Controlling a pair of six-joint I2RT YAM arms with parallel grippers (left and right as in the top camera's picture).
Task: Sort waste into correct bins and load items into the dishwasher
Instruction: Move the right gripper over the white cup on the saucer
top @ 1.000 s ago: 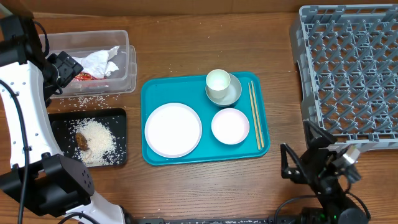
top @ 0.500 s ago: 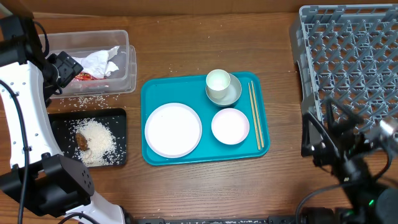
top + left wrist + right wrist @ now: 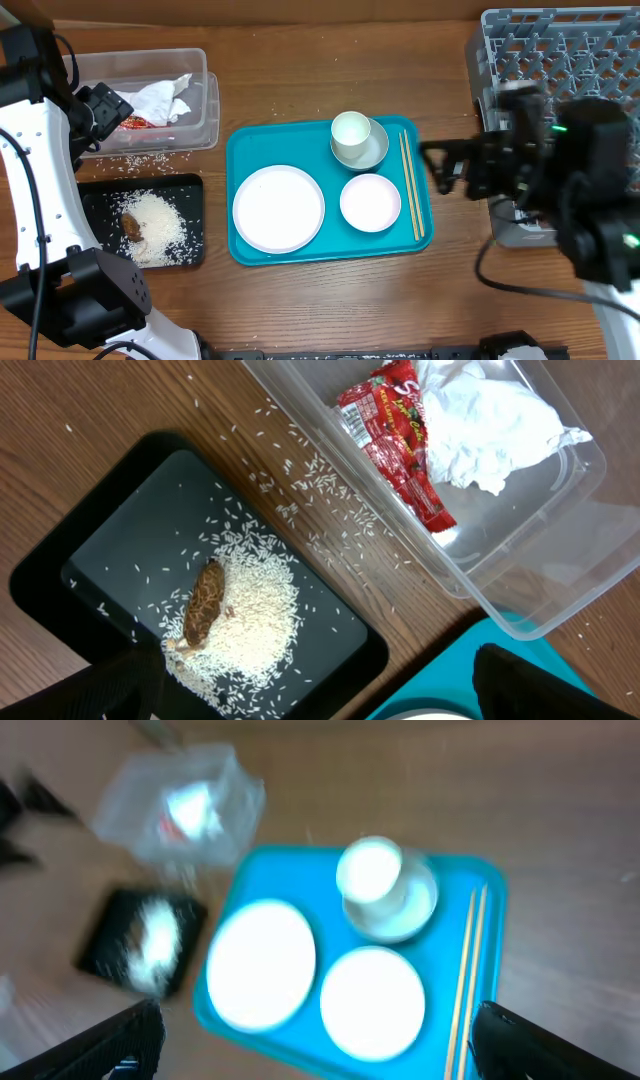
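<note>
The clear tub (image 3: 200, 80) holds white napkins (image 3: 490, 425) and a red wrapper (image 3: 395, 445). Rice (image 3: 250, 615) and a brown lump (image 3: 205, 605) lie in the black tray (image 3: 95, 200). On the teal tray (image 3: 250, 150) sit a plate (image 3: 278, 208), a small bowl (image 3: 370, 202), a cup (image 3: 351, 131) in a grey-green bowl (image 3: 377, 152), and chopsticks (image 3: 410, 185). My left gripper (image 3: 100, 110) hangs open over the tub's left end. My right gripper (image 3: 443, 168) is open just right of the chopsticks, empty. The right wrist view is blurred.
The grey dish rack (image 3: 560, 100) fills the back right, with my right arm in front of its left edge. Loose rice grains (image 3: 320, 500) are scattered on the wooden table between the tub and the black tray.
My right arm has swung up from the table's front edge to the teal tray's right side. The left arm and all objects have stayed put.
</note>
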